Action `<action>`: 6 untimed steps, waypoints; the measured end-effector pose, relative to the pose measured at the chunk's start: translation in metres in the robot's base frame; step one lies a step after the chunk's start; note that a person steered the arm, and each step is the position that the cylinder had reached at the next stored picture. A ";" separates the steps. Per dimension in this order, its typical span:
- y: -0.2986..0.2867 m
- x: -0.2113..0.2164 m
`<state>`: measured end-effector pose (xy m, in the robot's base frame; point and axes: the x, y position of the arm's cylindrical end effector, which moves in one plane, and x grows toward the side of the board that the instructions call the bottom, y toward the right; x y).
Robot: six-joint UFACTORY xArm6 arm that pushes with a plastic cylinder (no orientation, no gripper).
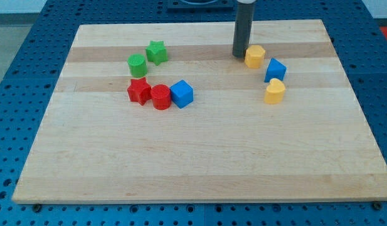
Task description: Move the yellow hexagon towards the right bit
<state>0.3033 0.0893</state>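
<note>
The yellow hexagon (254, 56) lies on the wooden board (199, 157) near the view's top right. My tip (239, 55) stands right against its left side, touching or nearly touching it. A blue block (275, 69) sits just below and right of the hexagon. A second yellow block (275, 91), rounded in shape, lies below the blue one.
At the view's left middle lie a green star (157, 52), a green cylinder (137, 65), a red star (138, 91), a red cylinder (160, 97) and a blue cube (181, 93). The board rests on a blue perforated table (17, 75).
</note>
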 end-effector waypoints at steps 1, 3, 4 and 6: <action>0.009 0.000; 0.029 0.000; 0.012 -0.008; -0.094 0.022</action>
<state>0.3257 -0.0044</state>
